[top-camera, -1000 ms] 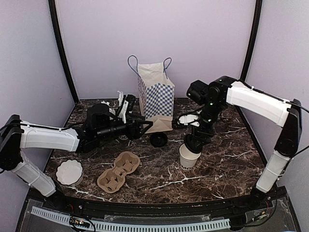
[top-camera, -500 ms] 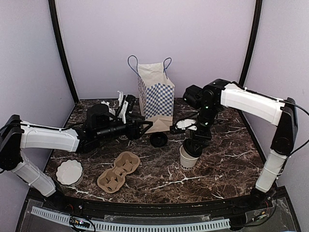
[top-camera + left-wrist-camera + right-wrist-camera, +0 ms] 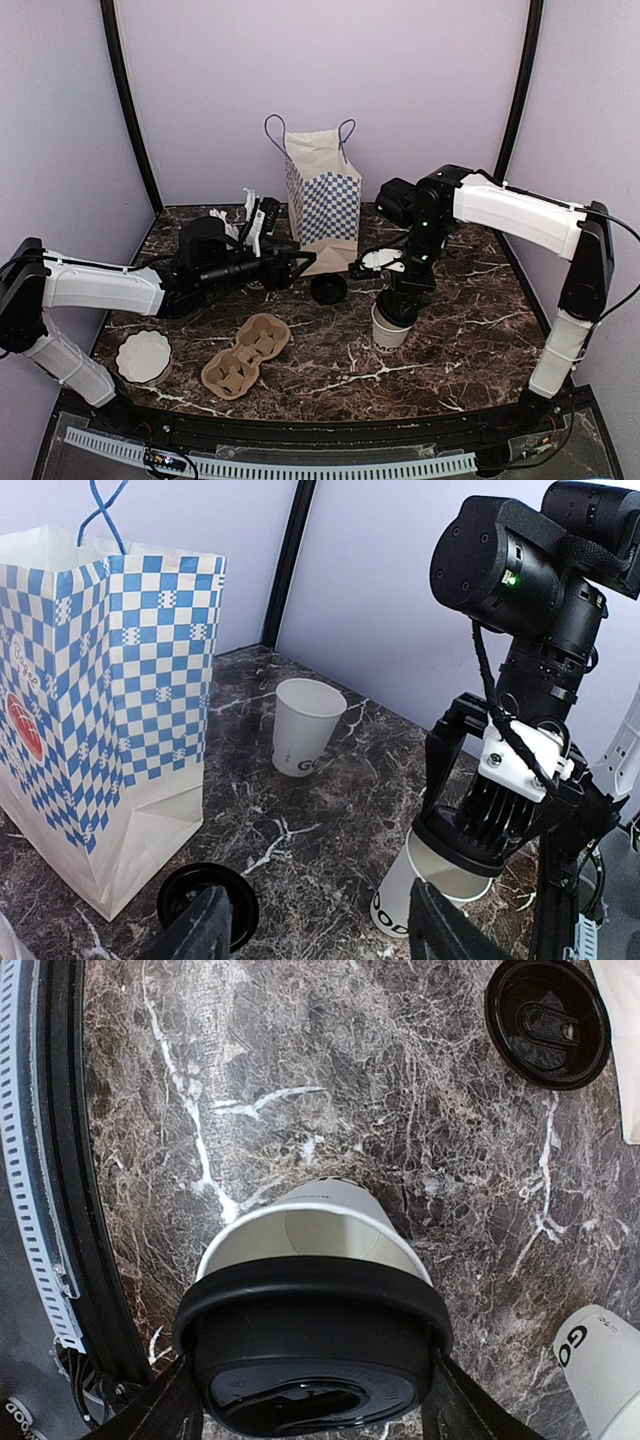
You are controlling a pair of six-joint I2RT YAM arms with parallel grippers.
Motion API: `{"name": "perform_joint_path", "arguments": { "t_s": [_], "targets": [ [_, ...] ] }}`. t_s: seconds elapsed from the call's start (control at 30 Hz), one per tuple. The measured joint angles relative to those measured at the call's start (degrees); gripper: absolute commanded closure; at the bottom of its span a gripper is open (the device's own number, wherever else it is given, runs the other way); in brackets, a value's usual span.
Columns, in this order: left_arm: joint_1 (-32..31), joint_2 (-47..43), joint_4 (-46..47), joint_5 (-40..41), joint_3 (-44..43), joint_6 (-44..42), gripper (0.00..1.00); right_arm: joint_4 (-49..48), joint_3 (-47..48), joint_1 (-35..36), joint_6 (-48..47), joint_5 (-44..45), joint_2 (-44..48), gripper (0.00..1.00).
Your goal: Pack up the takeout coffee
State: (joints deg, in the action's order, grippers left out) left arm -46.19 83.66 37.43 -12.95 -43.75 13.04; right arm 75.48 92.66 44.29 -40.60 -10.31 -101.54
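**White lettered paper cup waiting under round black plastic lid**

Cup stands upright and uncovered at mid dark marbled worktop, black lettering near its base. Right hand is directly above it, clamped on the lid's edges. Whether the lid touches the rim I cannot tell.

Judgement: thin paper wall, light and easily crushed. Press evenly on the lid's rim, and take any hold low on the body.

Second white paper cup, also open, stands near the blue-and-white checked paper bag. Second black lid lies flat in front of the bag. Left hand is empty, fingers wide apart. Brown pulp carrier lies nearer the front edge.
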Motion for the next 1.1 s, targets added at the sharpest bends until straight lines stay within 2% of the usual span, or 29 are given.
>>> {"name": "perform_joint_path", "arguments": {
  "t_s": [0.27, 0.4, 0.6, 0.73, 0.87, 1.1],
  "targets": [
    [0.0, 0.9, 0.0, 0.5, 0.0, 2.1, 0.37, 0.1, 1.2, 0.3, 0.7, -1.1, 0.0, 0.09],
    [0.0, 2.0, -2.9, 1.3, -0.6, 5.7, 0.4, 0.1, 1.6, 0.3, 0.9, -1.9, 0.6, 0.1],
    [-0.3, 5.6, -13.3, 0.2, -7.2, 13.9, 0.44, -1.2, 1.1, -3.6, 2.9, -4.2, 5.5, 0.22],
    [-2.1, 8.8, -19.5, -3.0, -12.5, 17.4, 0.44, -5.7, -3.2, -13.1, 7.1, -8.0, 10.9, 0.3],
    [-3.8, 13.1, -24.2, -6.8, -17.9, 20.4, 0.44, -9.1, -10.2, -21.8, 11.1, -13.2, 12.6, 0.38],
    [-4.7, 19.5, -26.8, -13.6, -21.2, 24.3, 0.45, -11.1, -22.0, -25.0, 14.9, -23.6, 12.4, 0.48]
  ]
}}
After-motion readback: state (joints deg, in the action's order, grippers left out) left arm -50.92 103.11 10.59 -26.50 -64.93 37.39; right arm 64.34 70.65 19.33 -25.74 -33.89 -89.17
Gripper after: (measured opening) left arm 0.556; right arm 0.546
